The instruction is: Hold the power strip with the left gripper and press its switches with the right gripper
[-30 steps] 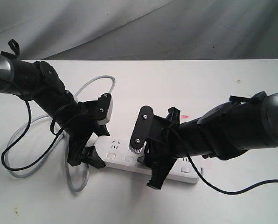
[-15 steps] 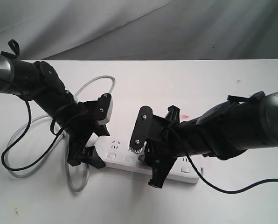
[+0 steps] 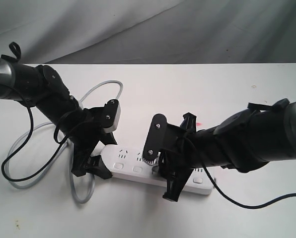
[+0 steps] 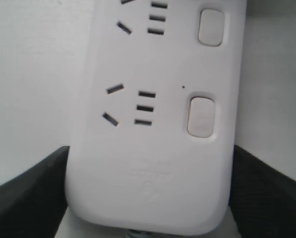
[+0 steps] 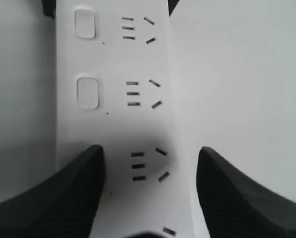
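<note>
The white power strip (image 3: 130, 159) lies on the table, its grey cord (image 3: 110, 84) looping off to the left. My left gripper (image 3: 97, 162) is shut on the strip's rounded left end; in the left wrist view that end of the power strip (image 4: 153, 168) sits between the black fingers (image 4: 31, 193), with two switches (image 4: 201, 115) beyond it. My right gripper (image 3: 169, 169) hangs open over the strip's middle. In the right wrist view the right gripper (image 5: 149, 151) straddles the power strip (image 5: 133, 124), and one of its fingers (image 5: 73, 193) lies over the row of switches (image 5: 87, 92). Contact cannot be told.
The white table (image 3: 212, 84) runs back to a grey cloth backdrop (image 3: 138, 29). A black cable (image 3: 19, 153) loops at the left beside the grey cord, and another black cable (image 3: 257, 204) trails from the right arm at the front right.
The right gripper has shifted a little to the right along the strip. The left gripper and the strip have not moved.
</note>
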Controlling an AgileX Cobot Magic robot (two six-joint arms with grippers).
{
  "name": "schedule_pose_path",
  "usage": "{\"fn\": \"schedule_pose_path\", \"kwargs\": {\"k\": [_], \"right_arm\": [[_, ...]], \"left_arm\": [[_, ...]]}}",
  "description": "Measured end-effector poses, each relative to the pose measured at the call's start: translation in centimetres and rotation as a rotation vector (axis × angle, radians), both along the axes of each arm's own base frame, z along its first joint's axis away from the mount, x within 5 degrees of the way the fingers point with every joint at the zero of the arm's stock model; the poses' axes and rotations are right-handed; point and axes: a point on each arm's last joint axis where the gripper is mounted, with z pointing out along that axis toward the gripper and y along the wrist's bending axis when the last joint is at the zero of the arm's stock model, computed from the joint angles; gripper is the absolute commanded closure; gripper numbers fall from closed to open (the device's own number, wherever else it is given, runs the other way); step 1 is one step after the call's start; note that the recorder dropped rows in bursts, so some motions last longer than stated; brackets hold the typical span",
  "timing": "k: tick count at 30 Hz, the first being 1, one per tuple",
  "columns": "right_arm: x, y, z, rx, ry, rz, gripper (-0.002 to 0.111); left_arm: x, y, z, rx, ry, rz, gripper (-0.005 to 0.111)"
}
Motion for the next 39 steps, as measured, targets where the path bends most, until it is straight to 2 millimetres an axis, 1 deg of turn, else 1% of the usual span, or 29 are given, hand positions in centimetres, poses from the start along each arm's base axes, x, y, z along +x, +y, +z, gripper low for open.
{"fn": "schedule_pose_path", "kwargs": {"k": [6, 10, 13, 14, 15, 17, 28, 35, 39], "right_arm": [[-0.4, -0.5, 1.5, 0.005, -0.048, 0.010, 0.055], [-0.5, -0.8, 3.7, 0.045, -0.102, -0.018, 0.055], [-0.7, -1.7, 4.3, 0.056, -0.114, -0.048, 0.055], [-0.8, -2.1, 4.3, 0.055, -0.112, -0.058, 0.055], [-0.9, -3.1, 3.9, 0.047, -0.094, -0.088, 0.055], [-1.0, -3.8, 3.4, 0.037, -0.075, -0.110, 0.055], [-1.3, -3.5, 3.3, 0.061, -0.048, -0.085, 0.055], [-1.3, -3.3, 1.9, 0.042, 0.001, -0.075, 0.055], [-1.3, -3.3, 1.8, 0.042, 0.002, -0.075, 0.055]], "left_arm": [[0.0, 0.0, 0.0, -0.001, 0.002, -0.001, 0.056], [0.0, 0.0, 0.0, -0.001, 0.002, -0.001, 0.056], [0.0, 0.0, 0.0, -0.001, 0.002, -0.001, 0.056], [0.0, 0.0, 0.0, -0.001, 0.002, -0.001, 0.056], [0.0, 0.0, 0.0, -0.001, 0.002, -0.001, 0.056], [0.0, 0.0, 0.0, -0.001, 0.003, -0.002, 0.056], [0.0, 0.0, 0.0, -0.001, 0.003, -0.002, 0.056], [0.0, 0.0, 0.0, -0.001, 0.003, -0.002, 0.056], [0.0, 0.0, 0.0, -0.001, 0.003, -0.002, 0.056]]}}
